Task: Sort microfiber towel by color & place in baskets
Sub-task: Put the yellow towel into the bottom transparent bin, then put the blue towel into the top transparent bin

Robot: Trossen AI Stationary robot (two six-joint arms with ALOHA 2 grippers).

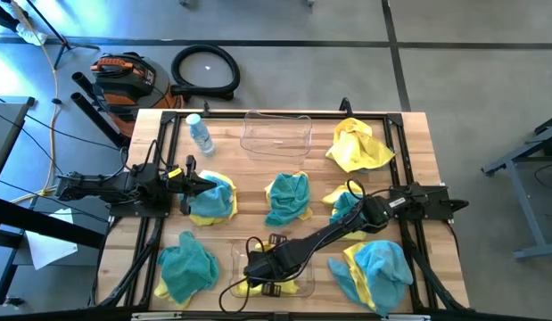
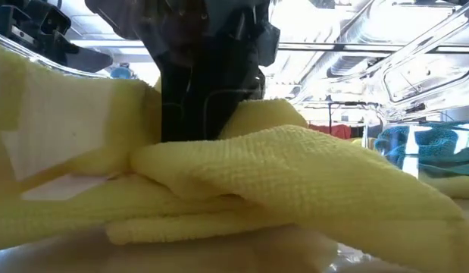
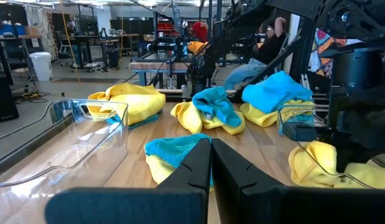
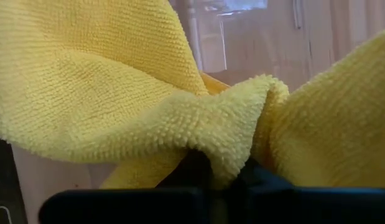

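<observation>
Down in the near basket [image 1: 304, 283], right gripper [image 1: 258, 266], fingers pinching a fold of yellow towel [image 4: 229, 134]; pile pressed up close against the wrist camera, cloth bunched between the two dark tips. Same yellow towel [image 2: 295, 182] heaped in front of the low camera, dark gripper body standing straight up behind it. Right arm stretched diagonally from its base at the right edge of the counter [image 1: 418, 125], across to that basket at the near middle.

Left gripper [image 1: 204, 185] out over the left side of the counter, fingers [image 3: 198, 168] pressed together, nothing between them; tips over a teal and yellow towel pile [image 1: 213, 198].

Second basket [image 1: 277, 134], clear and bare inside, at the far middle of the counter, just right of a small clear water bottle [image 1: 200, 134].

Loose towels spread around: a yellow towel heap [image 1: 358, 145] at the far right; a teal towel over yellow [image 1: 288, 198] in the middle; a teal and yellow bundle [image 1: 342, 203] just under the right arm's elbow; a teal towel [image 1: 186, 266] at the near left with yellow peeking out beneath; a large teal towel on yellow [image 1: 381, 267] at the near right.

Beyond the counter's far edge, on the floor, a coiled black hose [image 1: 204, 69] beside an orange and black machine [image 1: 124, 76].
</observation>
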